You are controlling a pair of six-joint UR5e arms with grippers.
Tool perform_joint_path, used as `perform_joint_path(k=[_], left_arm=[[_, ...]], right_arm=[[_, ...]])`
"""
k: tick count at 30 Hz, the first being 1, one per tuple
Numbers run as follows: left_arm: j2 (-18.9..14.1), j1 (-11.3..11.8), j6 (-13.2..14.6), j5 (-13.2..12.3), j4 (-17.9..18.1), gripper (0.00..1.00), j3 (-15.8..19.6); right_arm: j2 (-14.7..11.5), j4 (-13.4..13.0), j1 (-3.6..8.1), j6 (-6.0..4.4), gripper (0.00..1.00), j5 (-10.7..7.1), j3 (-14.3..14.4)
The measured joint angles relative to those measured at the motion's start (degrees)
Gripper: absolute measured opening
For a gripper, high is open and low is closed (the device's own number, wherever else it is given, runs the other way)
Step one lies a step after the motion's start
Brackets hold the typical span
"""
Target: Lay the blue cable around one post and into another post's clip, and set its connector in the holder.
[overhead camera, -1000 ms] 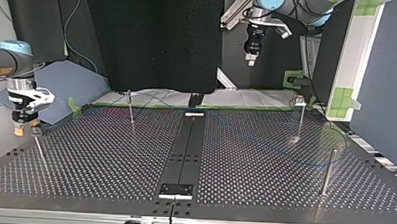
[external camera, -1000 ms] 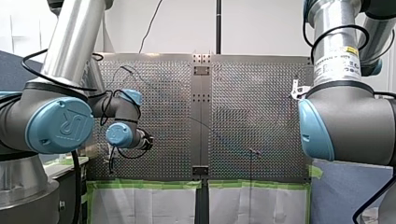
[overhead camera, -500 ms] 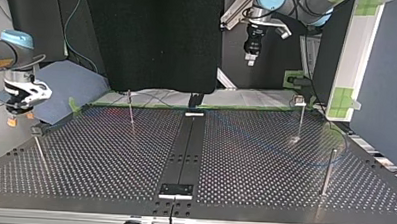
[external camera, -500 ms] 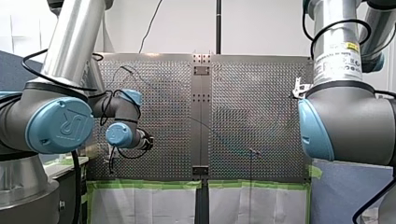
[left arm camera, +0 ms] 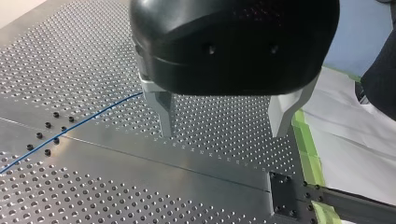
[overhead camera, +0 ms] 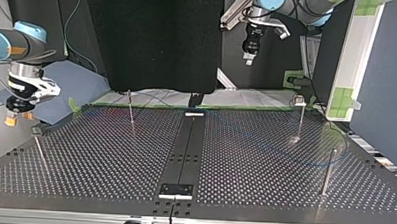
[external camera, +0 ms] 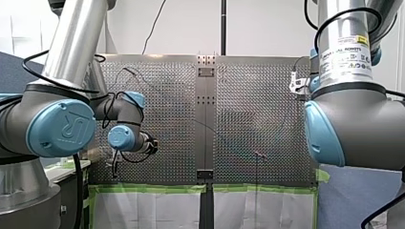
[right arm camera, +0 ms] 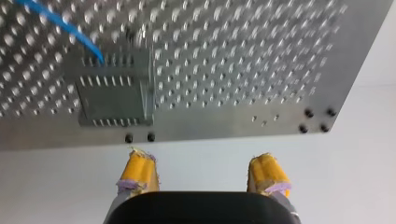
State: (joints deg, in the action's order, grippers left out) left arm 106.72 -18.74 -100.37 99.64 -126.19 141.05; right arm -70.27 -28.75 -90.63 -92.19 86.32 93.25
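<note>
Blue cable (left arm camera: 70, 128) lies flat on the perforated table (left arm camera: 140, 186), running away from under the left gripper (left arm camera: 224, 116), whose metal fingers are spread wide with nothing between them. Ahead of the right gripper (right arm camera: 203, 175), the cable's end reaches a slotted block (right arm camera: 112, 98) near the table's edge. That gripper's yellow pads (right arm camera: 137, 170) stand apart, holding nothing.

Perforated table (external camera: 167, 114), bare metal, with a centre strip (overhead camera: 192, 152) running across it. Green tape (external camera: 148, 189) along its near edge in front view. White sheeting (external camera: 143, 212) below the tape.
</note>
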Motion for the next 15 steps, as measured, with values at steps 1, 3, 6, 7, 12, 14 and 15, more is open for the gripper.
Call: perform_joint_path(k=[1,3,6,7,12,14,15], left_arm=[[0.0,0.0,0.0,0.0,0.0,1.00,0.0],[0.0,0.0,0.0,-0.1,-0.1,1.00,0.0],[0.0,0.0,-0.1,-0.1,-0.2,1.00,0.0],[0.0,0.0,-0.1,-0.1,-0.2,1.00,0.0],[0.0,-0.1,-0.1,-0.1,-0.2,1.00,0.0],[0.0,-0.2,-0.1,-0.1,-0.2,1.00,0.0],[0.0,-0.2,-0.2,-0.1,-0.2,1.00,0.0]], right_arm=[[-0.2,-0.2,-0.45,0.17,1.00,0.24,0.5],[-0.5,-0.5,-1.55,0.54,1.00,0.97,1.6],[-0.6,-0.9,-3.20,1.22,1.00,2.06,3.2],[-0.6,-1.0,-3.70,1.35,1.00,2.34,3.7],[-0.6,-1.4,-6.59,1.65,1.00,4.40,6.6],[-0.6,-1.7,-7.80,1.72,1.00,5.10,7.8],[-0.6,-1.7,-8.31,1.77,1.00,5.27,8.3]])
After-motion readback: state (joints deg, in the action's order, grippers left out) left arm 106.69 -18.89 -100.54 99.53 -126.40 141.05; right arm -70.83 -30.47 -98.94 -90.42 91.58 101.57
